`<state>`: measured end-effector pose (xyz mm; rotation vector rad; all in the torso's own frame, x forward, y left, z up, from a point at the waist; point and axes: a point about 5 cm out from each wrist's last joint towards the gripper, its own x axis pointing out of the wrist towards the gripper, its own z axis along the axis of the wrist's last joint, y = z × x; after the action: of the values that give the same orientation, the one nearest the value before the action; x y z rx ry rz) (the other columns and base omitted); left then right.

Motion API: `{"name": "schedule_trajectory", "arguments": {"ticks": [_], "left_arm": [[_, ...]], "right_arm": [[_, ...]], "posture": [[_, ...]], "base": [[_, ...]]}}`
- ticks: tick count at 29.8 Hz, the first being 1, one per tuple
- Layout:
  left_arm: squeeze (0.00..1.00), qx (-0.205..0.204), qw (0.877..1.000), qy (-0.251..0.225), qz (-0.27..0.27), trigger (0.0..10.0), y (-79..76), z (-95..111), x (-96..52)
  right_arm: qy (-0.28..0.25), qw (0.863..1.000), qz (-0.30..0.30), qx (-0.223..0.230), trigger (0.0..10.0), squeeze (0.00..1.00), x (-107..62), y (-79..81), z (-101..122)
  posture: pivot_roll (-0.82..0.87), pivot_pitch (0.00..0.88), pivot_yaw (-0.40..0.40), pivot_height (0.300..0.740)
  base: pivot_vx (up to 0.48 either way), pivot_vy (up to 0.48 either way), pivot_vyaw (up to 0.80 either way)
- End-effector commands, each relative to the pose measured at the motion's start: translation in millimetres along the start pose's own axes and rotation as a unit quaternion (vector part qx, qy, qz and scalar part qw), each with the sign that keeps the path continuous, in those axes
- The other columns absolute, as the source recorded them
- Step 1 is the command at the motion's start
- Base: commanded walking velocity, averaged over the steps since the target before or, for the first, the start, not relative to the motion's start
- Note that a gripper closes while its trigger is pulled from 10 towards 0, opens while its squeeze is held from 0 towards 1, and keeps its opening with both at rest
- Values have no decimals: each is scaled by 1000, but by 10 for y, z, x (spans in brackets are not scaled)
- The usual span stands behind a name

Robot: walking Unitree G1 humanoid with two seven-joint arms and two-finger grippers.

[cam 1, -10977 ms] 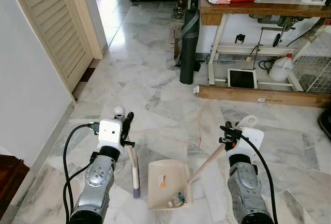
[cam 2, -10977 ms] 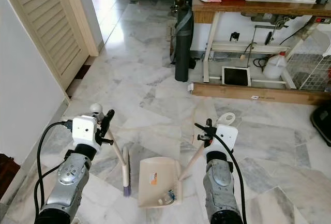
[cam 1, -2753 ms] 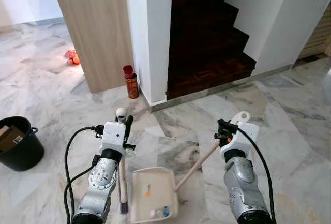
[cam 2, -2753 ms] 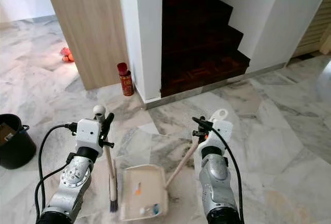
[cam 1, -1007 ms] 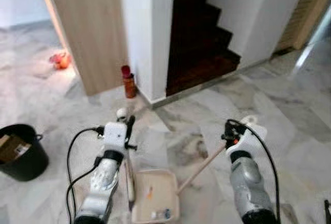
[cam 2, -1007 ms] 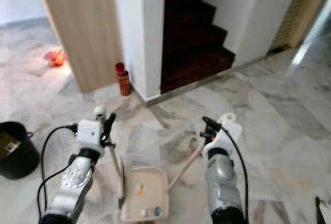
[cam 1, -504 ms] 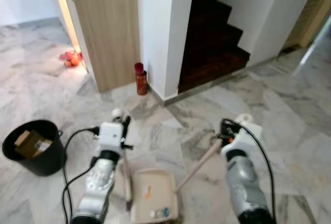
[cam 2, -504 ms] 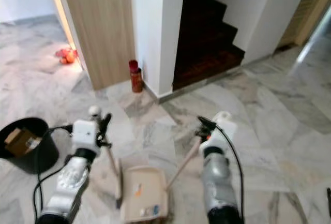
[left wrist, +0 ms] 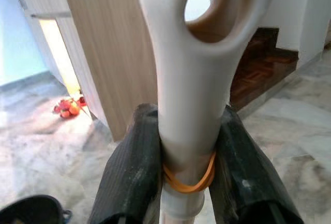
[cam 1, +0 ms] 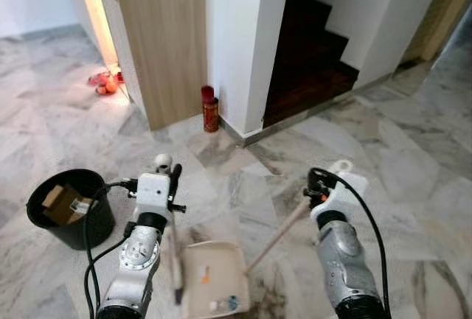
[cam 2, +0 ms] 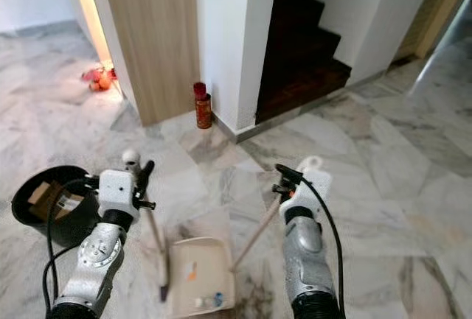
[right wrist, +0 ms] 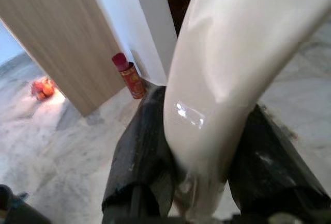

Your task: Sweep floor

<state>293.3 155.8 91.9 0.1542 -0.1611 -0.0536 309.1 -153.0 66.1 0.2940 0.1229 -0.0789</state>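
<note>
My left gripper (cam 1: 174, 187) is shut on the cream handle of a small brush (cam 1: 177, 275). The brush hangs bristles-down just left of the dustpan. In the left wrist view its black fingers (left wrist: 132, 167) clamp the handle (left wrist: 189, 105) below its hanging hole, above an orange rubber band. My right gripper (cam 1: 313, 191) is shut on the long handle of the cream dustpan (cam 1: 214, 278), which is low over the marble floor between my arms. A few bits of debris (cam 1: 223, 306) lie in the pan. In the right wrist view its fingers (right wrist: 139, 151) pinch that handle (right wrist: 217, 89).
A black bucket (cam 1: 71, 210) holding cardboard scraps stands on the floor to my left. Ahead are a wooden panel (cam 1: 164, 39), a white wall corner with a red can (cam 1: 210, 109) at its foot, and dark stairs (cam 1: 310, 57). Small red and orange things (cam 1: 105, 83) lie beyond.
The camera has swung, so the whole scene has shifted right and the bucket has come fully into view. Both grippers keep their holds on brush and dustpan.
</note>
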Motion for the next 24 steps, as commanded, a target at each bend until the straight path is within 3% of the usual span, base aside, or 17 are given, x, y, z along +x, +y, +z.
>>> {"name": "schedule_trajectory", "arguments": {"ticks": [1,24], "left_arm": [[0,0,1000,-25,-11,10000,-74,105,47],[0,2,1000,-25,-14,10000,-77,114,55]], "right_arm": [[-29,999,-2,16,10000,0,17,-12,118],[-29,999,5,13,10000,0,21,23,115]], "posture": [[67,0,-14,740],[72,0,-13,740]], "base": [[0,379,0],[0,357,0]]}}
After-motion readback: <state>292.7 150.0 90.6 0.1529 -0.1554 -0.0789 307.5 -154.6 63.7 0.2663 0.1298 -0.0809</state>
